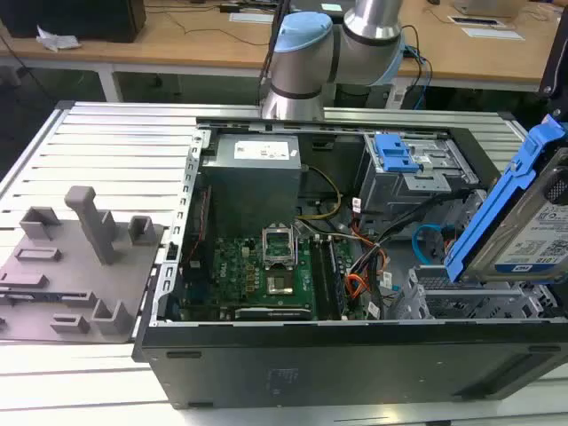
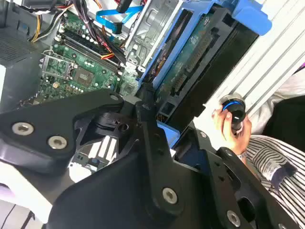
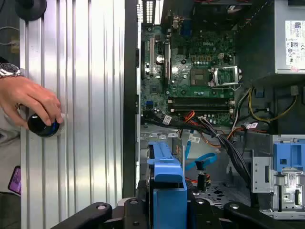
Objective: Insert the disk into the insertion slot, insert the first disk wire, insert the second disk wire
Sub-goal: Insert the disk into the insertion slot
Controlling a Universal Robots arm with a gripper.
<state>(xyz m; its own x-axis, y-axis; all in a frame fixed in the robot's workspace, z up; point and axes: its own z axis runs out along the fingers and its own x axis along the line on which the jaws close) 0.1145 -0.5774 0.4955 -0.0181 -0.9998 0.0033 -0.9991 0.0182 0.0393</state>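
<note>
**A:** Where is the disk?

**B:** The disk (image 1: 532, 240) is at the far right of the exterior view, tilted with its label side up. Its low end is just above the insertion slot (image 1: 424, 302) and not yet inside.

**A:** What is holding it?

**B:** In the first wrist view the gripper (image 3: 167, 202) has its fingers closed onto the disk's blue frame, one on each side.

**A:** Why the tilt?

**B:** I judge that it points the low end at the mouth of the bay.

**A:** And the cables?

**B:** The second disk wire (image 1: 428, 241) loops loose just beside the slot. The orange cable (image 1: 355, 284) lies further toward the exterior view's left.

**A:** Is there any writing?

**B:** The disk has a white-and-blue label and the power supply (image 1: 257, 153) has a white sticker. Both carry print, which I leave unread.

**A:** Anyone nearby?

**B:** A hand (image 3: 28, 102) rests on a dark round button (image 3: 43, 126) on the ribbed table (image 3: 86, 95). It is probably a stop control kept within reach.
</note>
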